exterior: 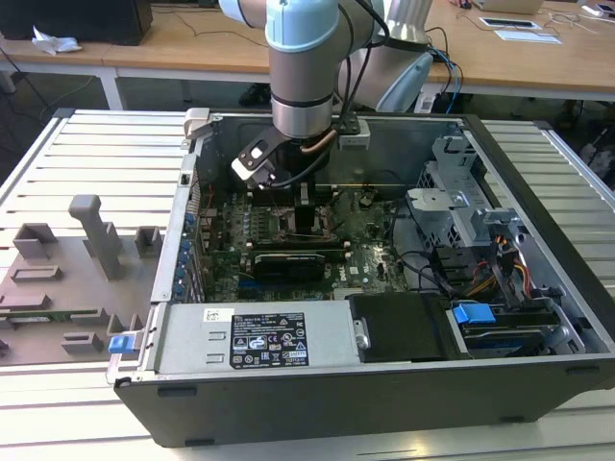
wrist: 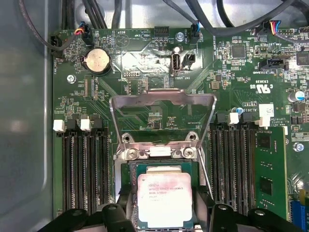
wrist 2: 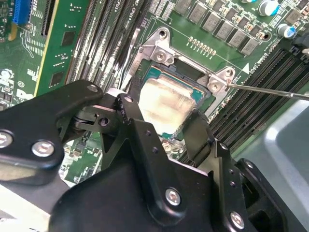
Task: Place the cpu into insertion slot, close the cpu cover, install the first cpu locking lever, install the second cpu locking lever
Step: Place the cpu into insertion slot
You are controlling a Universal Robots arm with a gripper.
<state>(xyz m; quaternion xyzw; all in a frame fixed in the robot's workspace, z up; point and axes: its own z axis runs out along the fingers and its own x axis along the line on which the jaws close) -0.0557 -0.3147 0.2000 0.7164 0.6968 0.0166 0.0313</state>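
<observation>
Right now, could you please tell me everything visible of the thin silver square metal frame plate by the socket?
In the first wrist view, the cpu cover is a thin, shiny silver metal frame around a square window. It stands swung open from its hinge at the insertion slot, not touching the seated silver-grey square cpu.

Little of it is legible from here. In the exterior view, at six o'clock in the open case, the power supply [exterior: 192, 336] carries a black label [exterior: 270, 339] crowded with white print and small signs. A smaller sticker [exterior: 219, 314] sits at the label's ten o'clock. In the first wrist view, faint print lines cross the cpu [wrist: 164, 198], and white lettering dots the circuit board [wrist: 227, 67]. In the second wrist view, a white triangle mark [wrist 2: 246, 68] stands just beside a corner of the insertion slot [wrist 2: 159, 48].
</observation>
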